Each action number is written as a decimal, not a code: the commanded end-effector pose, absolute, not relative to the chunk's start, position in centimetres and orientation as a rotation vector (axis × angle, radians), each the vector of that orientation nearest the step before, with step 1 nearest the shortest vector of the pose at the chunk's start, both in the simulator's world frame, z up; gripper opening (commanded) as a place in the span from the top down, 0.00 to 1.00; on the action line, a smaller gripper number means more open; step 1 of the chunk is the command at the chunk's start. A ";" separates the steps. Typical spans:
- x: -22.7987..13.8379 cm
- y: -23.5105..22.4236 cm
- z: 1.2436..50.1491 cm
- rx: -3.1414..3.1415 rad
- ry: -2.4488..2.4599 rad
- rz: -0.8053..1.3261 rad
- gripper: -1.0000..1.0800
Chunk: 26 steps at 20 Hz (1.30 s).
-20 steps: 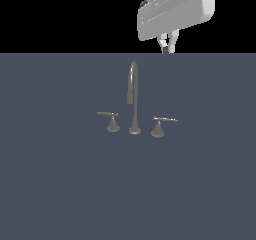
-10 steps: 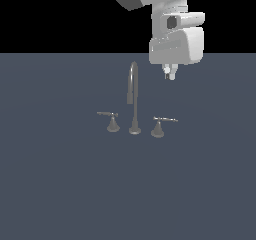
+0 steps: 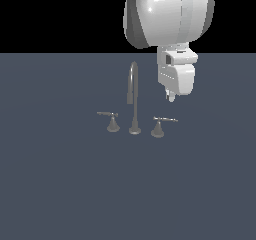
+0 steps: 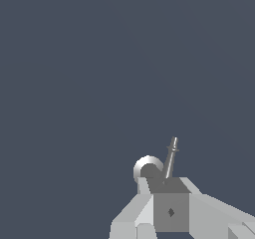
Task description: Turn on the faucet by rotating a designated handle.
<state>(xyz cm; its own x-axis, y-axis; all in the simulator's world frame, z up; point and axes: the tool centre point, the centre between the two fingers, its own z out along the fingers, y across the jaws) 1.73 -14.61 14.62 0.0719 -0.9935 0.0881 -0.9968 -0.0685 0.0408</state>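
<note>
The grey faucet (image 3: pixel 133 91) stands mid-surface, a thin gooseneck spout on a round base. The handle (image 3: pixel 159 126) is just to the exterior view's right of the spout, a conical knob with its thin lever pointing right. It also shows in the wrist view (image 4: pixel 171 158), just past my fingertips. My gripper (image 3: pixel 171 97) hangs point-down above the lever, a short way over it and not touching. Its fingers look pressed together and hold nothing. In the wrist view the gripper (image 4: pixel 167 184) partly covers the knob.
The twin handle (image 3: pixel 113 122), lever pointing left, sits on the other side of the spout. The flat dark grey-blue surface (image 3: pixel 60 184) stretches all around. My bulky white arm (image 3: pixel 167 14) fills the space above the spout's right side.
My gripper has come straight down from high above, to just over the right-hand handle's lever. The faucet and both handles have not moved.
</note>
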 end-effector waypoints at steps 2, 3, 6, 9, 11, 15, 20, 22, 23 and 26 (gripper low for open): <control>2.2 -15.1 12.0 2.161 -2.190 0.044 1.00; 2.3 -15.2 11.4 2.143 -2.217 0.040 1.00; 2.5 -15.4 9.7 2.092 -2.291 0.029 1.00; 2.7 -15.5 8.4 2.050 -2.349 0.018 1.00; 2.8 -15.6 7.7 2.027 -2.380 0.012 1.00; 2.9 -15.7 6.8 1.996 -2.421 0.003 1.00; 2.9 -15.7 6.5 1.986 -2.434 0.000 1.00; 2.9 -15.7 6.5 1.986 -2.434 0.000 1.00; 2.9 -15.7 6.5 1.986 -2.433 0.000 1.00; 1.9 -15.9 6.5 1.986 -2.433 0.000 1.00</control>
<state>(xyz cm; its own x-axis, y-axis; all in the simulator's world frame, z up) 4.07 -16.21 9.55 -0.2022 -0.9793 0.0026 -0.9779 0.2018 -0.0554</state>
